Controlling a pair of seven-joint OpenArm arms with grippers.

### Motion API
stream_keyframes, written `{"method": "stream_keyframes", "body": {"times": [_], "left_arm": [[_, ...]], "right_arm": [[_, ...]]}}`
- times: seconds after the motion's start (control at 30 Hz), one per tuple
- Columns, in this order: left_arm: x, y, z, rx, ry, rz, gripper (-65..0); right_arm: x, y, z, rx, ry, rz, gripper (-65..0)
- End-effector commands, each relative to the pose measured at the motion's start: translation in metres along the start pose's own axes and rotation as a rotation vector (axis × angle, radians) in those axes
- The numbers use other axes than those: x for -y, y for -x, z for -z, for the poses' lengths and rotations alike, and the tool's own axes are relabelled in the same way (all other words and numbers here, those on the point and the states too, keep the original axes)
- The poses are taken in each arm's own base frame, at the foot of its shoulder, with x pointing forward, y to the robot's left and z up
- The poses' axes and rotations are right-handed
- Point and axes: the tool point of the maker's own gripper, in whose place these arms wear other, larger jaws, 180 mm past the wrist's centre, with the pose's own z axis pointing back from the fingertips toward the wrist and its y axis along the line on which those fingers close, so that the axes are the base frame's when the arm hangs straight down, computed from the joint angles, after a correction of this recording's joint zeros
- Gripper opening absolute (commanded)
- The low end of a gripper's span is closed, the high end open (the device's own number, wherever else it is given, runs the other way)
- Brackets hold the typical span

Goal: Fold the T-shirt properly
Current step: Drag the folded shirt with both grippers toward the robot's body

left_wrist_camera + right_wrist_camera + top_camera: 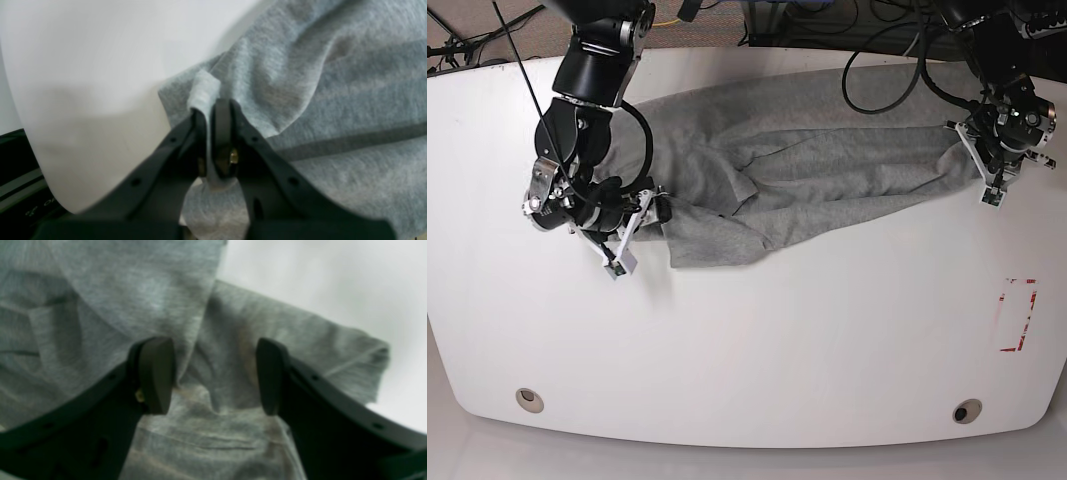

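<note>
While the left hand (213,110) clenches T-shirt (353,100) cloth, the released right hand (215,376) hides some

The bench (807,340) gives me open room along its whole front edge: from my overhead view I see bare white surface between the two round holes, the left one (529,400) near the front-left corner and the right one (967,411) near the front-right corner. Toward the back edge, the grey T-shirt (827,160) fills most of the way, its folds raised in places. My right gripper (213,376) and its arm block the back-left part; my left gripper (993,190) and its arm block the back-right corner. Between the arms, a black cable loop (848,92) hangs over the cloth, in the way of a crossing there.
</note>
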Motion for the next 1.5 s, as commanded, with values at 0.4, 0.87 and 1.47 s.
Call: {"method": "stream_keyframes", "body": {"times": [0.4, 0.87, 1.47], "left_arm": [[-0.008, -0.009, -0.004, 0.027, -0.022, 0.005, -65.0], [-0.011, -0.020, -0.005, 0.054, -0.028, 0.005, -65.0], [-0.022, -0.038, -0.021, 0.104, -0.081, 0.052, -65.0]], "right_arm": [[-0.025, -0.009, -0.001, 0.088, -0.116, 0.009, -29.5], [-0.022, -0.008, -0.003, 0.095, -0.112, 0.011, -65.0], [0.004, -0.025, -0.059, 0.170, 0.062, -0.120, -65.0]]}}
